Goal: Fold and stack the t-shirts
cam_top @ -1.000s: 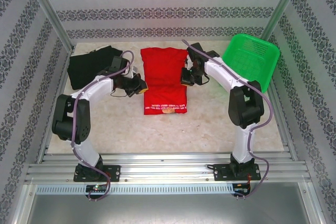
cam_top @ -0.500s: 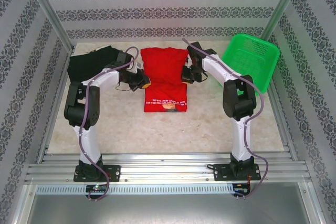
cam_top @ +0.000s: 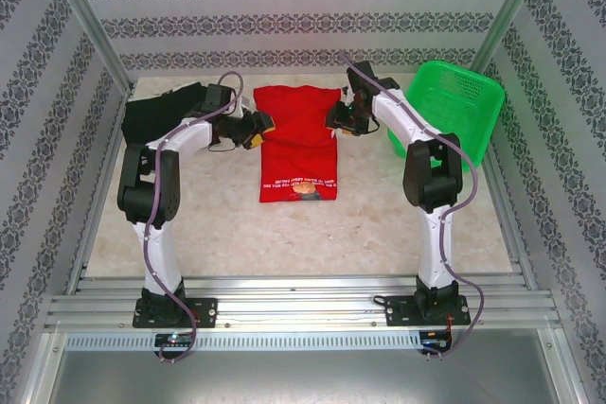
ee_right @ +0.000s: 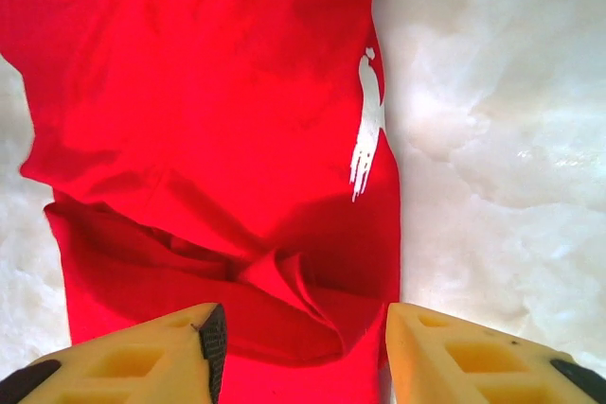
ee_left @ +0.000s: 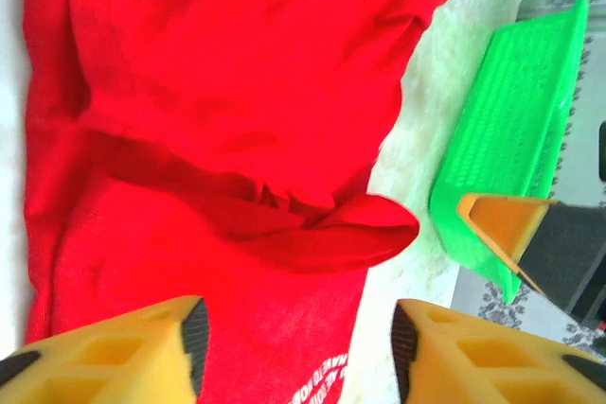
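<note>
The red t-shirt (cam_top: 298,144) lies lengthwise in the middle of the table, print and white lettering at its near end. Its far part is folded, with a loose rumpled fold (ee_left: 322,234) across it. My left gripper (cam_top: 258,129) hovers at the shirt's left edge, and in the left wrist view this gripper (ee_left: 298,338) is open above the cloth. My right gripper (cam_top: 335,120) is at the right edge; the right wrist view shows it (ee_right: 303,347) open over the creased fold (ee_right: 284,281). The black t-shirt (cam_top: 161,118) lies crumpled at the back left.
A green mesh basket (cam_top: 453,111) stands tilted at the back right, close behind the right arm, and is also seen as the basket (ee_left: 516,139) in the left wrist view. Patterned walls enclose the marble table (cam_top: 284,234).
Both grippers moved toward the back along the red shirt's sides and went from shut to open, letting go of the cloth. The fold now rests on the shirt.
</note>
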